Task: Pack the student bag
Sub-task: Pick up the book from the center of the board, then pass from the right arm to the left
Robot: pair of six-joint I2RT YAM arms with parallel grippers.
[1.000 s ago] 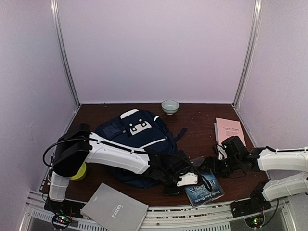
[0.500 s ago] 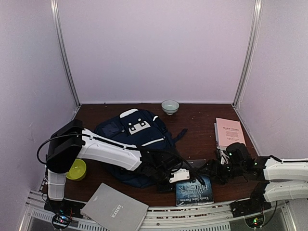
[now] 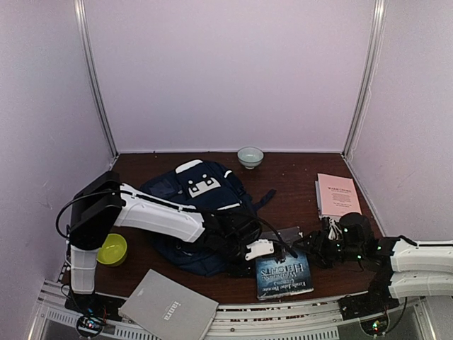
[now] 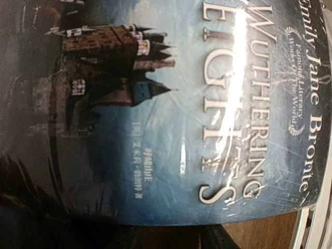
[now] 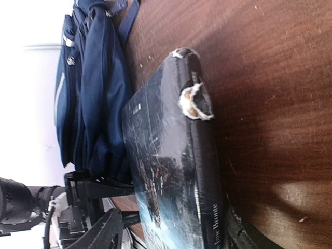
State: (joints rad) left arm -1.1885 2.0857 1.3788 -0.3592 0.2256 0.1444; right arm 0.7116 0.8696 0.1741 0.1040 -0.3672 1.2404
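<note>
Book (image 4: 171, 129) overfilling the left wrist view, cover cut off on three sides, left fingers (image 4: 218, 241) lost in dark blur below it, right fingers (image 5: 106, 231) cropped at the bottom edge, grip unclear, bag (image 3: 205, 185) partly behind the left arm (image 3: 159, 218), pink book (image 3: 337, 194) title unreadable.

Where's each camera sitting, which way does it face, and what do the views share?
Top external: above and behind the bases, looking down at the table; both arms show, left gripper and right gripper at the book.
Left wrist: pressed close over the book cover; its own fingers hardly show.
Right wrist: low by the tabletop, looking along the book toward the backpack; its fingers frame the bottom edge.
All three share the book.
</note>
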